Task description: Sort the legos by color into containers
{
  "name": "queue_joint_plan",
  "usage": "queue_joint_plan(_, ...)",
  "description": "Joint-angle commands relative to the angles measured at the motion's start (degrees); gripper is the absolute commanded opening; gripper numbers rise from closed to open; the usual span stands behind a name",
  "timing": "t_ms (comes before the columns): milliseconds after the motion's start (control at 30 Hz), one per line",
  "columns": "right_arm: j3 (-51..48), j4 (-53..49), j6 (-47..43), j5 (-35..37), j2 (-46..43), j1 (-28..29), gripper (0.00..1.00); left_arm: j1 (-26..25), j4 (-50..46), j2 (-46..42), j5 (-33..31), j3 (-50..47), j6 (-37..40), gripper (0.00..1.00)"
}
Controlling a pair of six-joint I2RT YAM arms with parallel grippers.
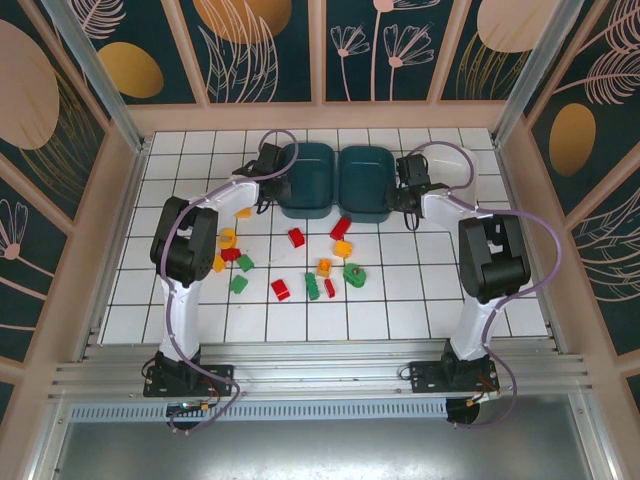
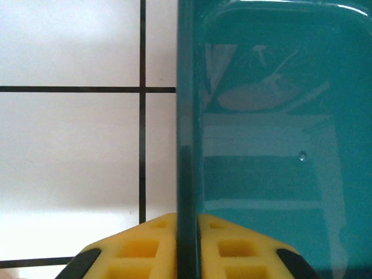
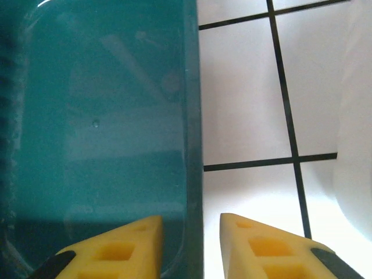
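The legos (image 1: 296, 237), red, yellow-orange and green, lie loose mid-desk (image 1: 450, 290); none is sorted yet. The left container (image 1: 308, 180) and right container (image 1: 365, 180), teal and bare inside, sit far back. The left tool (image 2: 187, 244) pinches the left container's wall. The right tool (image 3: 192, 244) straddles the right container's wall, spread.

High rear camera overlooks the table (image 1: 420, 300); wrist cameras sit close above teal bins (image 2: 261, 145) (image 3: 104, 116).

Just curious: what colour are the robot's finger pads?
The fingers are yellow, clearest in the left wrist view.
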Motion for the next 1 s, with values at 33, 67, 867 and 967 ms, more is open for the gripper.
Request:
queue_joint_plan(33, 1.65, -1.33, -0.11, -0.29, -3.27, -1.67, 0.42, 0.02, -1.05, 0.75, 1.67, 1.99, 2.81, 0.23)
queue_joint_plan(67, 1.83, -1.55, -0.03, -0.29, -4.54, -2.07, 0.44, 0.02, -0.66, 0.64, 2.75, 1.89, 2.73, 0.25)
queue_joint_plan(867, 1.08, -2.07, -4.57, -9.58, -0.72, -30.5, 0.65, -0.03, 4.38, 1.87, 12.29, 2.34, 6.09, 0.37)
queue_joint_plan(967, 0.62, -1.21, -4.51, -11.6, 0.55, -30.15, 0.61, 0.02, 4.3, 1.79, 13.21, 2.46, 5.7, 0.38)
